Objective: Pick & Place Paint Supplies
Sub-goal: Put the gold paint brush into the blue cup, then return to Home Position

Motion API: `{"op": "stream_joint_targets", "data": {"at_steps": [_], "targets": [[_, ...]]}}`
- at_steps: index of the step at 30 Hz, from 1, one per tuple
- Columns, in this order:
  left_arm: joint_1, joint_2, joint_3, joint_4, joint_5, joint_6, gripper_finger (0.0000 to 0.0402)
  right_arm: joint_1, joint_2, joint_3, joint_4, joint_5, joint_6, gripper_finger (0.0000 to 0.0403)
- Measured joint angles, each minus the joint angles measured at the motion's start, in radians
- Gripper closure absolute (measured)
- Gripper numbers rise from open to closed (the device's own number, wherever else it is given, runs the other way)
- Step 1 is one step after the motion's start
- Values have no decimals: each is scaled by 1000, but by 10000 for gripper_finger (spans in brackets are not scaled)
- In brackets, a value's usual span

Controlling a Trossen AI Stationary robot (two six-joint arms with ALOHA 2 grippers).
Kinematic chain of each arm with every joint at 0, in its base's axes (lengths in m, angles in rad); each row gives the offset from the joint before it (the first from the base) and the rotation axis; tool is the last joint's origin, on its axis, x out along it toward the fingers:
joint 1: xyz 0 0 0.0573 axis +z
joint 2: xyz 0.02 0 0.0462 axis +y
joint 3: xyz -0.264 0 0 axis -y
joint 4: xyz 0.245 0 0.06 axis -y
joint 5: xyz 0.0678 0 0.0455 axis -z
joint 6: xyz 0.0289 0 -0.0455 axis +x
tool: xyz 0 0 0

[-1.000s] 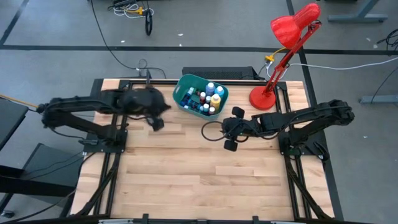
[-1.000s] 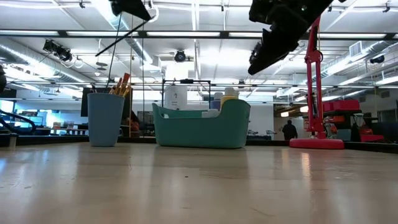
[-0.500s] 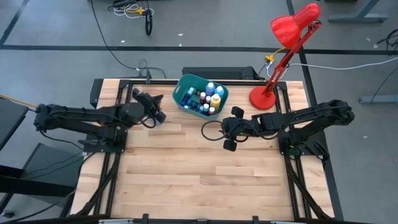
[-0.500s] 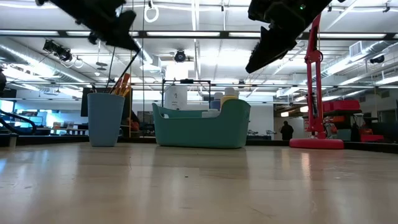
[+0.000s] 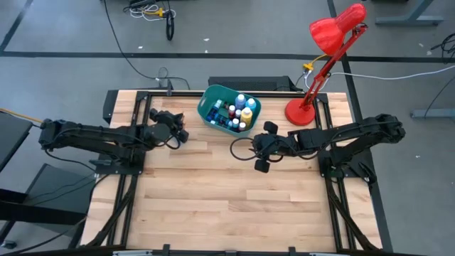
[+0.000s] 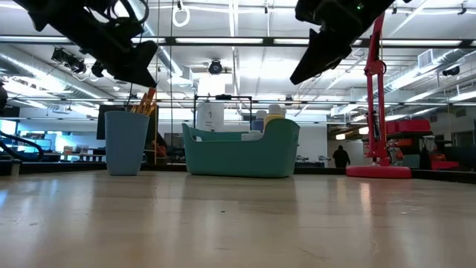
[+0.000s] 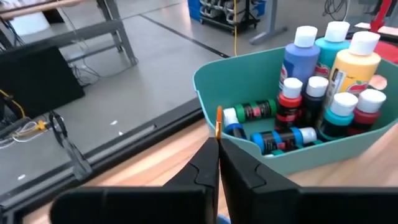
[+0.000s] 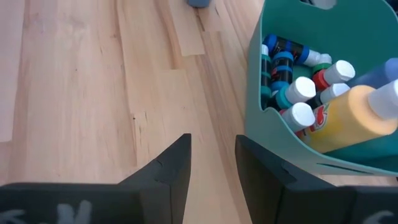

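Worktop (image 5: 213, 192): pale wood planks, smooth, faint sheen, visible grain and board seams. Teal bin (image 7: 311, 155): moulded plastic, smooth, satin, rounded rim. Paint bottles (image 7: 357, 62): glossy plastic, printed paper-like labels, smooth pale caps. Blue cup (image 6: 126, 141): plastic, matt. Left gripper (image 7: 217, 171) fingers (image 7: 202, 165): black plastic, matt, pressed flat together. Right gripper (image 8: 212, 165) fingers (image 8: 171, 168): same matt black. Lamp (image 5: 323, 50): glossy red finish. Floor (image 5: 234, 35): smooth grey, dull.

Paint bottles (image 7: 323, 93) packed in the teal bin (image 7: 211, 81).
Tall ones stood upright; some small ones lay flat; orange-tipped brushes (image 6: 143, 99) stood in the cup (image 6: 126, 141).
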Motion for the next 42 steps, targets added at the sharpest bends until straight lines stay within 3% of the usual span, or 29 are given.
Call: {"op": "stream_joint_targets", "data": {"at_steps": [11,19,23,30,37,42], "targets": [[0,0,-1,-14,-14,54,326,0,0,0,25,0,0,276],[-18,-85,21,-73,17,51,317,0,0,0,119,0,-18,276],[-56,-168,73,-153,32,131,317,0,0,0,177,-14,-79,276],[-102,-322,128,-248,173,294,317,0,-10,0,228,-236,-266,276],[-102,-599,71,-406,177,173,317,-24,-145,0,168,-239,-341,276],[-102,-814,-69,-309,407,256,317,-60,-250,-128,342,-421,-347,276]]}}
